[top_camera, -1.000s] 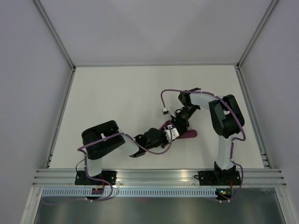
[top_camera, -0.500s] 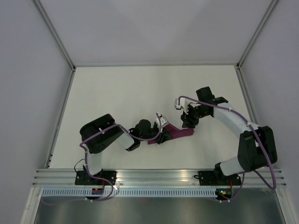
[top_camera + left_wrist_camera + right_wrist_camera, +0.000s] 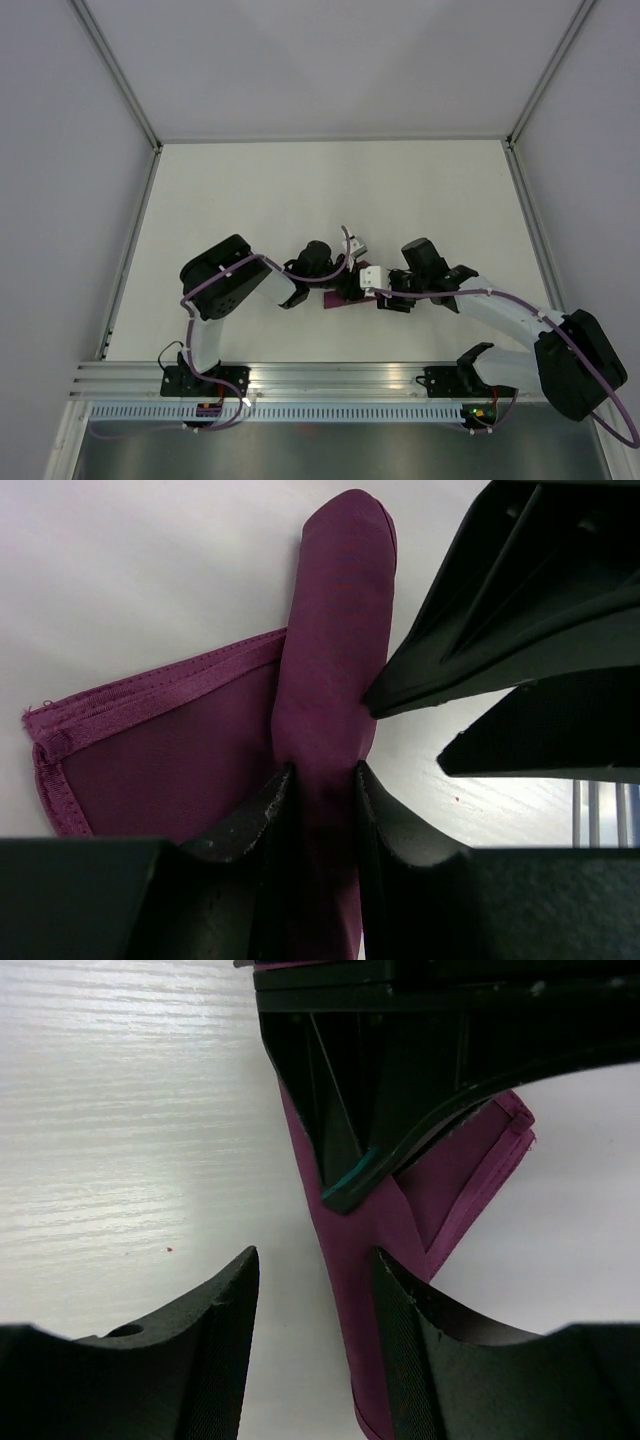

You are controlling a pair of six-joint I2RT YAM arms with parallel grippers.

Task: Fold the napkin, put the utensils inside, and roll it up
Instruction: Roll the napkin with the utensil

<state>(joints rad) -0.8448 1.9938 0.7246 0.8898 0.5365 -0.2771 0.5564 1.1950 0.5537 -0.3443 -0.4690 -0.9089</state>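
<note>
The napkin [image 3: 335, 630] is a dark magenta roll with a flat hemmed tail [image 3: 170, 750] spread out to its left. My left gripper [image 3: 322, 775] is shut on the near end of the roll. The right gripper's black fingers [image 3: 500, 650] touch the roll's right side. In the right wrist view, my right gripper [image 3: 315, 1265] is open around the napkin [image 3: 365, 1250], which lies against its right finger. From above, both grippers [image 3: 347, 288] [image 3: 385, 298] meet over the napkin [image 3: 338, 303] at the table's middle front. The utensils are hidden.
The white table [image 3: 250, 200] is walled on three sides. An aluminium rail [image 3: 340, 378] runs along the near edge and carries both arm bases. The left gripper's fingers [image 3: 400, 1090] fill the top of the right wrist view.
The right arm has swung from the far side of the napkin down to its right and opened its jaws wider. The left gripper has turned and shifted slightly back with the roll.
</note>
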